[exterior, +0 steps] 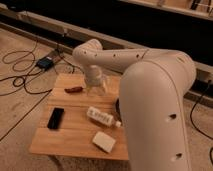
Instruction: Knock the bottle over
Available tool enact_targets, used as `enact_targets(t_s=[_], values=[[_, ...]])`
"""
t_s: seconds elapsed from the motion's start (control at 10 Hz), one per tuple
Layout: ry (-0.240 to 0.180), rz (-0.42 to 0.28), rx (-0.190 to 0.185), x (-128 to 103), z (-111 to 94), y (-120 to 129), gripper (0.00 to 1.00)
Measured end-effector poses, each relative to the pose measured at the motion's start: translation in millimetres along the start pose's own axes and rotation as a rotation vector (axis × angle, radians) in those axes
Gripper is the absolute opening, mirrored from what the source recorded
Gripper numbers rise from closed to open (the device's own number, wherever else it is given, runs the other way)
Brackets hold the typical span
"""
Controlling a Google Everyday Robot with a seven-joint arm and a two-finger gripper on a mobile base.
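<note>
Bottle (103,117) lies toppled right of phone (55,118) and behind block (104,141), tool (96,89) seemingly above.

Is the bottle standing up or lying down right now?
Lying down. The bottle rests lengthwise on the table, cap toward the right. The claw hangs above and behind it.
</note>
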Motion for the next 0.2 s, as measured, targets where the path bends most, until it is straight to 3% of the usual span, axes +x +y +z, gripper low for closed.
enact_targets(t_s=[0.2], values=[[-0.001, -0.004, 0.000, 0.1, -0.3, 2.2, 0.65]])
